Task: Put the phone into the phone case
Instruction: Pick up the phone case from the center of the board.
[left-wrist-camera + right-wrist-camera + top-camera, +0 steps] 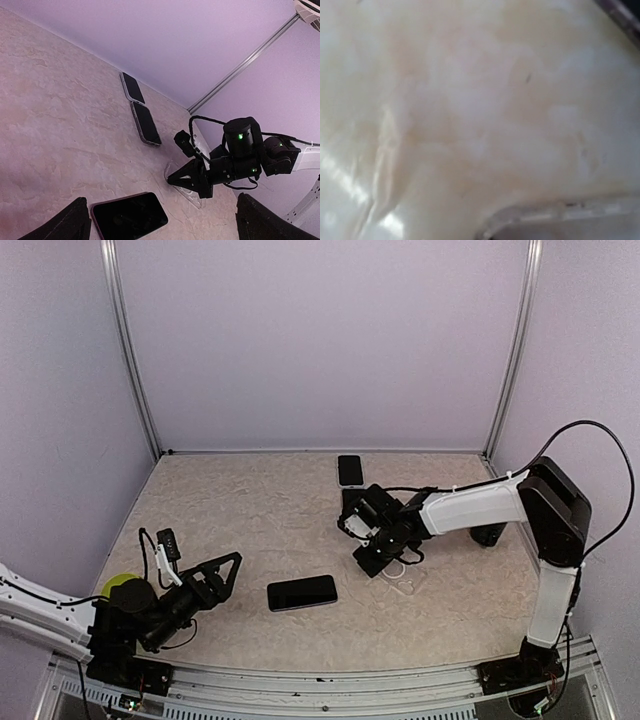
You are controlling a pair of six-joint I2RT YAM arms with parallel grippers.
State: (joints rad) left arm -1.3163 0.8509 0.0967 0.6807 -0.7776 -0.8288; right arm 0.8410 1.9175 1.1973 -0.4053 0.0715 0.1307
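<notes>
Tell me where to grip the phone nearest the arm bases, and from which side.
Grip the phone across its two long edges near the middle, coming down from above: it lies flat, screen up, with nothing against either edge.

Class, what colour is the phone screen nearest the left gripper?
Black; the phone shows best in the left wrist view.

Soft even light, faint shadows; right wrist view heavily blurred, glare-streaked, perhaps the phone case rim below.

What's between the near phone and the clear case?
Bare table only in the gap, but the right hand, shut, sits over the case's edge nearest the phone. Nothing lies between the open left hand and that phone.
</notes>
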